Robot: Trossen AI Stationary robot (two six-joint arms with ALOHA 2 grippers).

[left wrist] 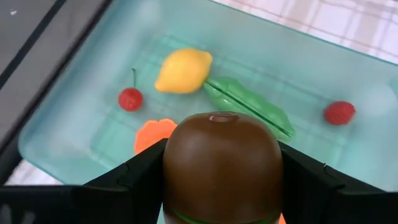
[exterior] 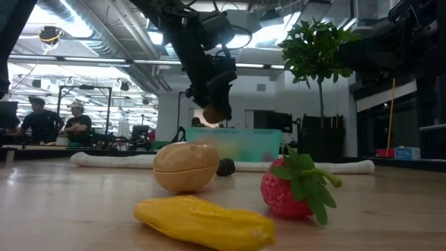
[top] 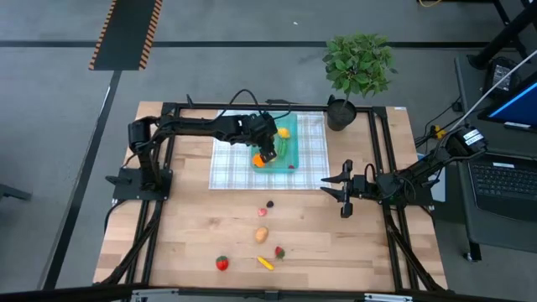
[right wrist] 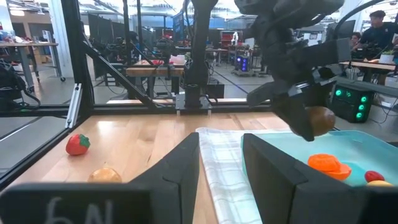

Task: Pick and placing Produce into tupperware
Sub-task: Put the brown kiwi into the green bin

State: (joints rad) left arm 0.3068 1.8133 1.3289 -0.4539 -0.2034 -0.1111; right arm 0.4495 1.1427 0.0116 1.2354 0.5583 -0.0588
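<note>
Step in hand is judged as the drop: the brown kiwi [left wrist: 222,165] is clamped in the left gripper [top: 267,156] and held above the tupperware [left wrist: 74,134], w/ lemon [left wrist: 183,70], cucumber [left wrist: 249,106], cherry [left wrist: 130,99] and a strawberry [left wrist: 339,112] already lying inside. Next, the jaws need to be spread over a bare patch of floor, well inside the rim, approx. near the orange piece [left wrist: 153,132]. The right gripper [top: 343,194] is parked beside the checked cloth [top: 312,159], fingers part-spread and empty; the remaining produce lies on open table [top: 193,226] w/ clear approach room
</note>
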